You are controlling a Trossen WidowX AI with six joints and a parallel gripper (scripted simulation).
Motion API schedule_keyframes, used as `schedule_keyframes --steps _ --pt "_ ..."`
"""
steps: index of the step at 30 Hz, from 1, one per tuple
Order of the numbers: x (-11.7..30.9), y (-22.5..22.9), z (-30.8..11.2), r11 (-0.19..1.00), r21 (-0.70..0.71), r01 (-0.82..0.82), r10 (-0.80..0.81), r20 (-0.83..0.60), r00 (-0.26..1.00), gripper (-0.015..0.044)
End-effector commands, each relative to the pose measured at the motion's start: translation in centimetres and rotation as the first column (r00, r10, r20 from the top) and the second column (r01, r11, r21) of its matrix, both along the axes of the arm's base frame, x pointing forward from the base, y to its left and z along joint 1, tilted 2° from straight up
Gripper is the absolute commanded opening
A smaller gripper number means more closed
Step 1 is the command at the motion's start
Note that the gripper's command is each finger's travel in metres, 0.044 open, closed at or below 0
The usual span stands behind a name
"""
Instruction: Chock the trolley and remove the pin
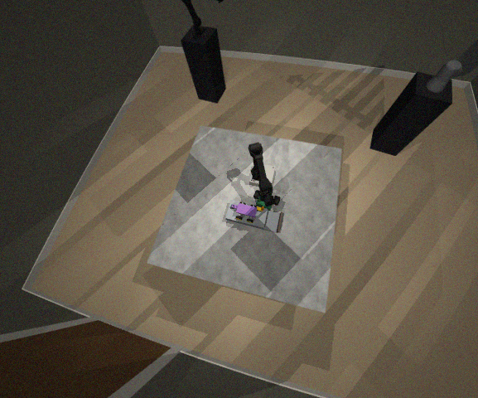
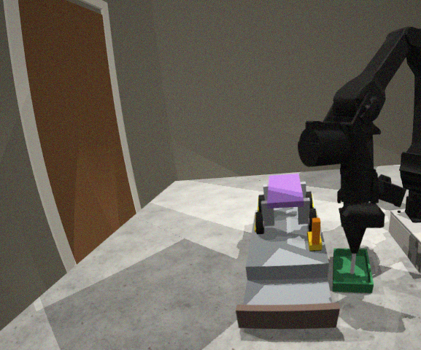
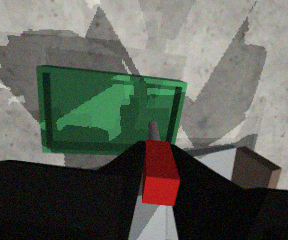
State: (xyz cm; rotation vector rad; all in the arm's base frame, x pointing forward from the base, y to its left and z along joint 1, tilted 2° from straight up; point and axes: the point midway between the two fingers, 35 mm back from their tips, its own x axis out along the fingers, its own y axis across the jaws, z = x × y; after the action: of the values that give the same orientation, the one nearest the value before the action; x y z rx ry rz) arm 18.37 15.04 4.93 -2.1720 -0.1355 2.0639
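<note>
Your pincer is closed to a narrow gap on the stop pin, shank over the green tray. Trolley on ramp; chock by its downhill wheel.

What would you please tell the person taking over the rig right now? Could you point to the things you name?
Gripper point(image 1: 267, 204) point(image 2: 354, 251) point(image 3: 155, 149): shut on the red-headed stop pin point(image 2: 352, 263) point(image 3: 160, 172), over the green tray point(image 2: 353, 287) point(image 3: 91, 112).
Trolley point(image 1: 245, 209) point(image 2: 284, 189): on the ramp point(image 1: 272, 219) point(image 2: 285, 256).
Chock point(image 1: 259, 208) point(image 2: 315, 235): on its downhill side, by a wheel; contact unclear.
Done: pin out.
Left: release pin into tray, back away open.
</note>
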Motion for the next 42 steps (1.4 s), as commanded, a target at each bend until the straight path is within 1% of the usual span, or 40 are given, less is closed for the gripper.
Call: schedule_keyframes --steps 1,6,13,14,42 --pt "-0.1 0.6 -1.2 1.000 0.005 0.003 -0.003 -0.003 1.000 0.0000" --pt "-0.1 0.9 -1.6 1.000 0.006 0.003 -0.003 -0.003 1.000 0.0000" --pt "-0.1 0.5 -1.7 1.000 0.005 0.003 -0.003 -0.003 1.000 0.0184" --pt "-0.1 0.4 -1.7 1.000 0.005 0.003 -0.003 -0.003 1.000 0.0190" --pt "0.0 -1.3 -2.3 1.000 0.004 0.003 -0.003 -0.003 1.000 0.0190"
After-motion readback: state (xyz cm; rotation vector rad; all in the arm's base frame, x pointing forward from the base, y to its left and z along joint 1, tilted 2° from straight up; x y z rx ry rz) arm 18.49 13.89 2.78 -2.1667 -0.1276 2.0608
